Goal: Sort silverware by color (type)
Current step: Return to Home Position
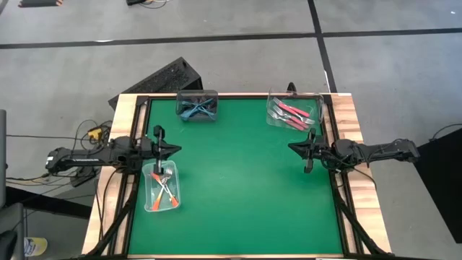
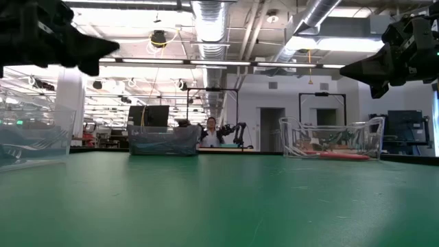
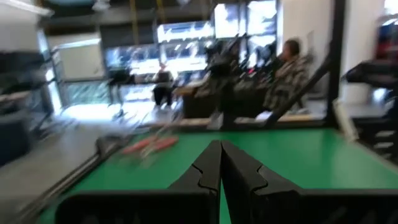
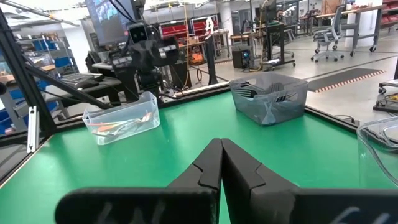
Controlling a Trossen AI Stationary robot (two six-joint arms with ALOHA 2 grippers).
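Step in hand: bring both arms home. We judge the sort complete, since no fork lies loose on the table [image 1: 238, 180]. We advise keeping both arms high and clear of the container walls while drawing back.

Left hand [image 3: 221, 149]: fingers together, empty, raised by the left edge. Orange forks [image 1: 164, 186] lie in the left container [image 1: 149, 204] and blue forks [image 1: 196, 109] in the middle container [image 1: 216, 95]. Pink-red forks [image 1: 292, 114] lie in the right container [image 1: 317, 97]. Right hand [image 4: 221, 146]: fingers together, empty, raised by the right edge.
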